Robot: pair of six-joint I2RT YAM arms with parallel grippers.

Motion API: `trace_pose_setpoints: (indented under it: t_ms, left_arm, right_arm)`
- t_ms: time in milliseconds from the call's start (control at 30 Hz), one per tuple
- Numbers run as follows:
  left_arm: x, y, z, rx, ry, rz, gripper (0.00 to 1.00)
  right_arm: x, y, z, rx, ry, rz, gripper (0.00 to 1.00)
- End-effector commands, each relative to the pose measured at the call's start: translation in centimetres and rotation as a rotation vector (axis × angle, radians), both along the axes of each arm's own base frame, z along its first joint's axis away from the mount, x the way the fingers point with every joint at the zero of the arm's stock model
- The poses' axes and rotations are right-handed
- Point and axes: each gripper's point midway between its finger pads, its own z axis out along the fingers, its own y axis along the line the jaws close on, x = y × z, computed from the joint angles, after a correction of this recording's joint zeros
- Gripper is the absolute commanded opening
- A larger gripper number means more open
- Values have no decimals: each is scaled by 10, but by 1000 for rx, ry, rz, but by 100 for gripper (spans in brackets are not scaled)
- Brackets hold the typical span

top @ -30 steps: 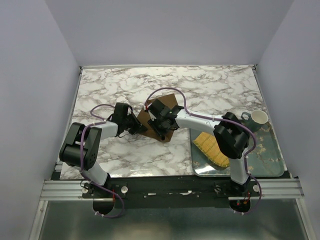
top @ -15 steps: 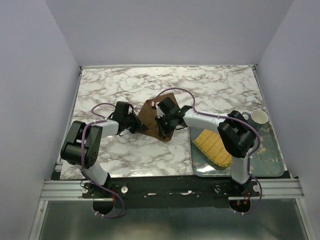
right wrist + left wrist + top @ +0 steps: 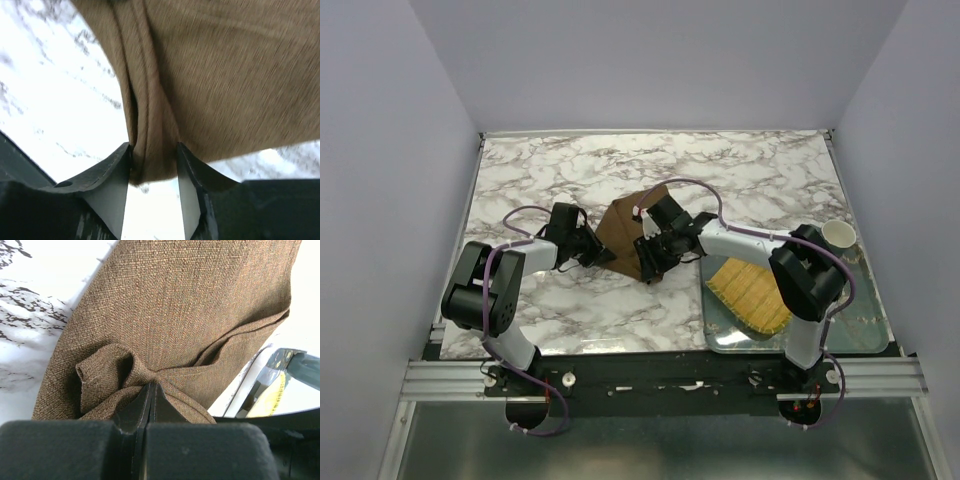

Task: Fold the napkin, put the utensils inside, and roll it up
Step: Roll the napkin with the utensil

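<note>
The dark brown napkin (image 3: 623, 232) lies rumpled on the marble in the middle, between both arms. My left gripper (image 3: 599, 256) is at its left corner, shut on a bunched pinch of the cloth (image 3: 107, 375); the jaws (image 3: 151, 388) meet with fabric between the tips. My right gripper (image 3: 651, 256) is low over the napkin's near right edge. In the right wrist view its fingers (image 3: 112, 172) stand apart with a folded ridge of napkin (image 3: 152, 130) filling the gap between them. The utensils are out of view.
A glass tray (image 3: 855, 315) sits at the right front with a yellow woven mat (image 3: 752, 296) on it and a mug (image 3: 836, 235) at its far corner. The tray's rim (image 3: 250, 385) shows just beyond the napkin's edge.
The right arm has shifted to the right over the napkin, uncovering more of the cloth's left part. The left gripper has kept its pinch in the same place.
</note>
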Motion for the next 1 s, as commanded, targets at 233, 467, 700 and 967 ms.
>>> trace_pose_setpoints:
  t_ms: [233,467,700,967]
  left_arm:
    - [-38,40,-60,230,180,29,0]
    - [-41,39,-63,228,193,25,0]
    - [-40,40,-63,233,191,25,0]
    - [-40,39,-64,230,195,26,0]
  right_arm:
    - [-21,-19,4,-55,21,-10,45]
    - [0,-22,-2,-104,-21,-50,33]
    - [20,-35,-24,-191,-43,-107,24]
    - [23,-41,-2,-237,-123,-103,45]
